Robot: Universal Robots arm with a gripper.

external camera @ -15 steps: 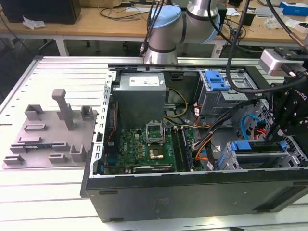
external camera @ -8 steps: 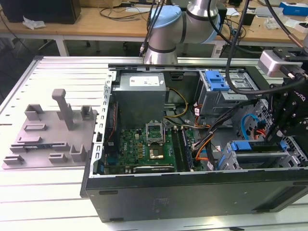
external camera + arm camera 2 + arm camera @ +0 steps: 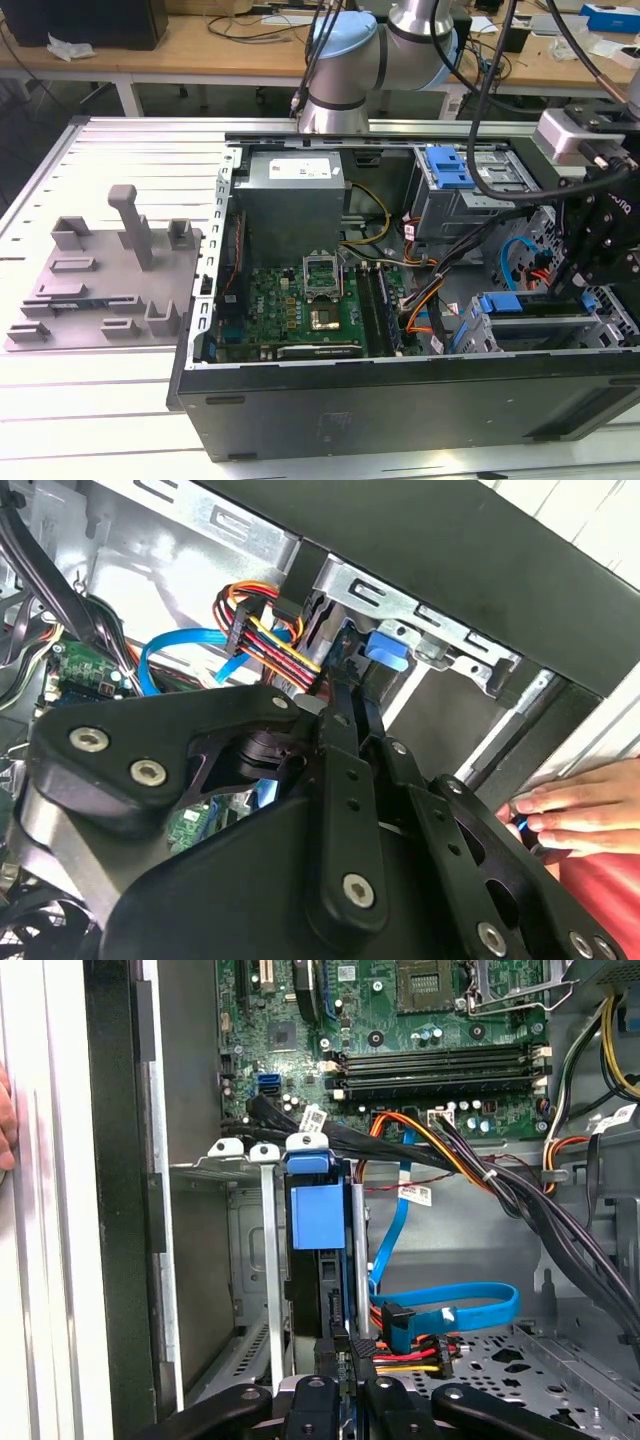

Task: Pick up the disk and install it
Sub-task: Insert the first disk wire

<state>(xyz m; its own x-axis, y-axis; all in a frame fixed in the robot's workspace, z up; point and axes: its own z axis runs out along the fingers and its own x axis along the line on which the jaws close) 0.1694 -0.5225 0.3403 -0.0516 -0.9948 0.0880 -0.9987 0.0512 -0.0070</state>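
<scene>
My gripper [image 3: 350,1360] is clenching the disk [image 3: 318,1260], which is sitting upright in the grey drive cage [image 3: 240,1220] inside the open computer case [image 3: 400,400], beside the blue data cable [image 3: 450,1310]. A person's hand [image 3: 575,815] is touching the case edge.

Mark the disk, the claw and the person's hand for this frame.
disk [image 3: 308,1210]: first wrist view, on its blue carrier end in the drive cage.
claw [image 3: 345,1355]: first wrist view, between the fingertips at the disk's near edge.
hand [image 3: 580,815]: second wrist view, on the fingers resting on the case edge.
</scene>
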